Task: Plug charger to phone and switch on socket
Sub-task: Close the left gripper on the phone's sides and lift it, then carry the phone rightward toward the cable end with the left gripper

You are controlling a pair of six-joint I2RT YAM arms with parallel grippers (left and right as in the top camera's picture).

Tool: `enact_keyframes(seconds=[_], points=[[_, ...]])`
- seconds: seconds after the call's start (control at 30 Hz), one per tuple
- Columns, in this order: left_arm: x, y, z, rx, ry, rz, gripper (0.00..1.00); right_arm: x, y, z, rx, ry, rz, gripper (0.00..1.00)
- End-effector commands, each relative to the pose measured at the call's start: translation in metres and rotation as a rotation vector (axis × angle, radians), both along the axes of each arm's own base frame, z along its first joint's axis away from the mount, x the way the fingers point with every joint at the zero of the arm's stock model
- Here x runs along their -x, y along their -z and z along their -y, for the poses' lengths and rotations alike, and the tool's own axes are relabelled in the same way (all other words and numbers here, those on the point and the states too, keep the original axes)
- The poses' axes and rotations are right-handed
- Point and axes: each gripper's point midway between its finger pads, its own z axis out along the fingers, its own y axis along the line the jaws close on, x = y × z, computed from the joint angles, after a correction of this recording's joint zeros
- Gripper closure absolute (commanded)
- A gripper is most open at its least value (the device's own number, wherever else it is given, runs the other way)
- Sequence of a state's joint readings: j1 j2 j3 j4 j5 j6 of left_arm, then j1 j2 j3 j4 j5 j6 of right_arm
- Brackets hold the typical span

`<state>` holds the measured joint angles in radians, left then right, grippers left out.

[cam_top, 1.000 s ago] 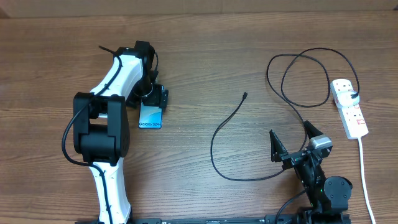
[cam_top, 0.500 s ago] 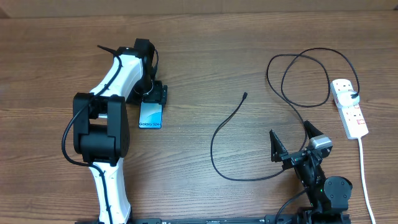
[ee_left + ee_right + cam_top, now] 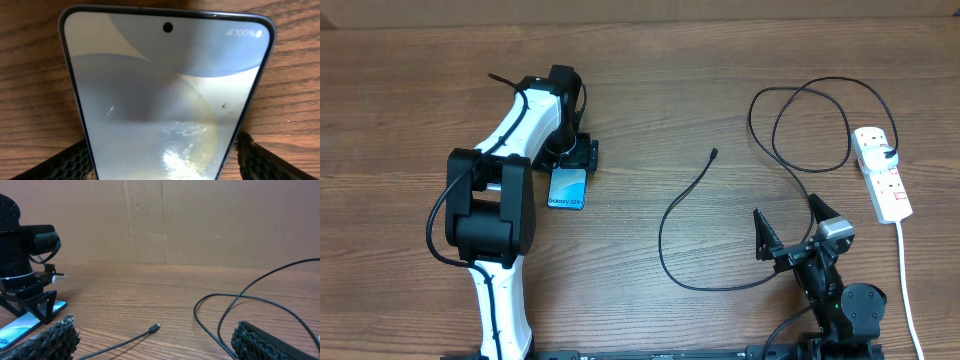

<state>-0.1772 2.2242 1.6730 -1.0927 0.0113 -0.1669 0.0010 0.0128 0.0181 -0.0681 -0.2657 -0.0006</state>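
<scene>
The phone is lying face up on the tabletop, left of the middle, its screen glowing light blue; the left claw is reaching down over its far end, and in the left wrist view the black fingers are pressing against both long edges, so this claw is clamped on the phone; the charger is curving across the wood to the right of the phone, its plug tip lying free and well apart from the phone; the cable is looping onward to the socket near the right edge, where a white cord is trailing toward the near side; the right claw is hovering over the cable near the front, its fingers spread wide apart and holding nothing.
</scene>
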Motion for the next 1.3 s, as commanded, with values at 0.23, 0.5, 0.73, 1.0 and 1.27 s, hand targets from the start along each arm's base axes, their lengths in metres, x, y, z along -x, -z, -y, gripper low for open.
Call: enact_keyframes(seconds=[0.23, 0.5, 0.73, 1.0, 1.27], points=[[0.022, 0.006, 0.000, -0.015, -0.044, -0.090, 0.17, 0.000, 0.001, -0.001, 0.004, -0.006, 0.008, 0.00], [0.026, 0.006, 0.019, 0.067, -0.043, -0.108, 0.35, 0.000, 0.001, -0.001, 0.004, -0.006, 0.008, 0.00], [0.039, 0.004, 0.045, 0.065, -0.040, -0.139, 0.34, 0.000, 0.001, -0.001, 0.004, -0.006, 0.008, 0.00], [0.039, 0.006, 0.073, 0.069, -0.001, -0.103, 0.00, 0.000, 0.001, -0.001, 0.004, -0.006, 0.008, 0.00], [0.037, 0.006, 0.077, 0.072, 0.007, -0.092, 0.00, 0.000, 0.001, -0.001, 0.004, -0.006, 0.008, 0.00]])
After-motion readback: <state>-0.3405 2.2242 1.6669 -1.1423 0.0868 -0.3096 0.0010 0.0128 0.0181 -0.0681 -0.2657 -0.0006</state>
